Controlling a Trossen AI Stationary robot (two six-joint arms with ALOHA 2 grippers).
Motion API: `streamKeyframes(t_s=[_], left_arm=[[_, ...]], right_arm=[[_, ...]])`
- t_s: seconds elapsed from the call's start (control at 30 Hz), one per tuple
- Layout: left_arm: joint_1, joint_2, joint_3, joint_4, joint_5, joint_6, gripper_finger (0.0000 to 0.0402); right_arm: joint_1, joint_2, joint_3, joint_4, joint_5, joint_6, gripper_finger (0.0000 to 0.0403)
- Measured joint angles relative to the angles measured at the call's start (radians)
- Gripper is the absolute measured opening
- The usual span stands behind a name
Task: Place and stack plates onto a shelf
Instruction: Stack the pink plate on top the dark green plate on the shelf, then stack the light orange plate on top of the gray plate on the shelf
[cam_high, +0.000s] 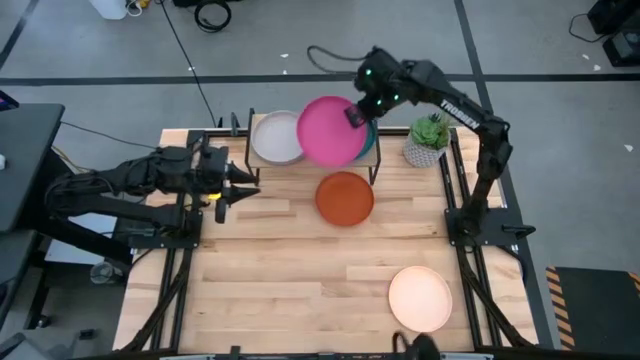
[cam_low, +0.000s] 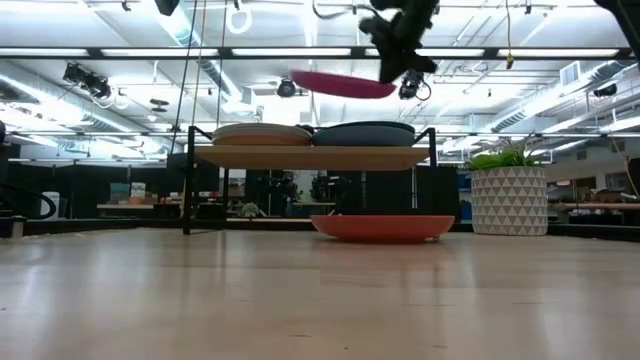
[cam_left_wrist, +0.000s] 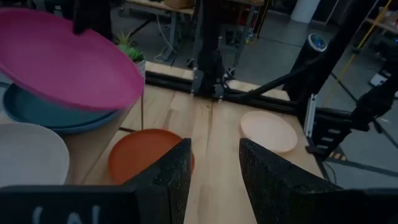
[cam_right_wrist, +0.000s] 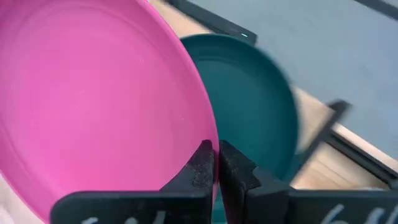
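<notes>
Above the shelf (cam_high: 262, 118), one magenta plate (cam_high: 331, 130) pinched in right tool (cam_high: 357, 115); left tool (cam_high: 252, 191) parted.

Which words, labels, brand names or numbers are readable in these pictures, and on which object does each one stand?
"TROSSEN", white letters along the right arm in the high view; small, only just readable.
Pale marks at the bottom edge of the left wrist view and the right wrist view: cut off, not readable.
Plates, shelf and plant pot: no text visible.

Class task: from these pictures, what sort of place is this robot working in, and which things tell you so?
Probably a large robotics lab or workshop: exposed ceiling lights, cables on a grey floor, and workbenches behind the slatted table.
</notes>
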Motion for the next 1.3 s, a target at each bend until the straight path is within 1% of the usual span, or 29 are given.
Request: streamKeyframes(t_s=[0.23,0.37,0.5,0.57,0.73,0.87,0.97,1.03,1.17,1.3], left_arm=[[0.000,0.067,0.000,-0.002,-0.040,0.000,0.0141],[0.002,0.106,0.000,0.005,-0.089,0.000,0.0141],[0.002,0.135,0.000,0.014,-0.113,0.000,0.0141],[0.002,0.143,0.000,0.022,-0.119,0.000,0.0141],[0.002,0.148,0.000,0.027,-0.125,0.000,0.0141],[0.002,0.148,0.000,0.029,-0.131,0.001,0.0141],[0.002,0.147,0.000,0.029,-0.131,0.005,0.0141],[0.002,0.147,0.000,0.029,-0.131,0.023,0.0141],[0.002,0.156,0.000,0.033,-0.155,0.079,0.0141],[0.002,0.159,-0.001,0.033,-0.196,0.131,0.0141]], right_arm=[[-0.139,0.045,-0.005,-0.035,-0.078,0.001,0.0014],[-0.174,0.087,-0.005,-0.094,-0.106,-0.044,0.0014],[-0.185,0.124,-0.005,-0.102,-0.124,-0.067,0.0015],[-0.189,0.133,-0.005,-0.095,-0.122,-0.070,0.0027],[-0.201,0.146,-0.005,-0.085,-0.134,-0.082,0.0077],[-0.215,0.143,0.011,-0.086,-0.134,-0.113,0.0107],[-0.210,0.102,0.076,-0.088,-0.088,-0.179,0.0116],[-0.188,0.065,0.124,-0.087,-0.042,-0.227,0.0118],[-0.139,0.017,0.165,-0.088,-0.055,-0.308,0.0117],[-0.065,-0.079,0.177,-0.090,-0.051,-0.319,0.0117]])
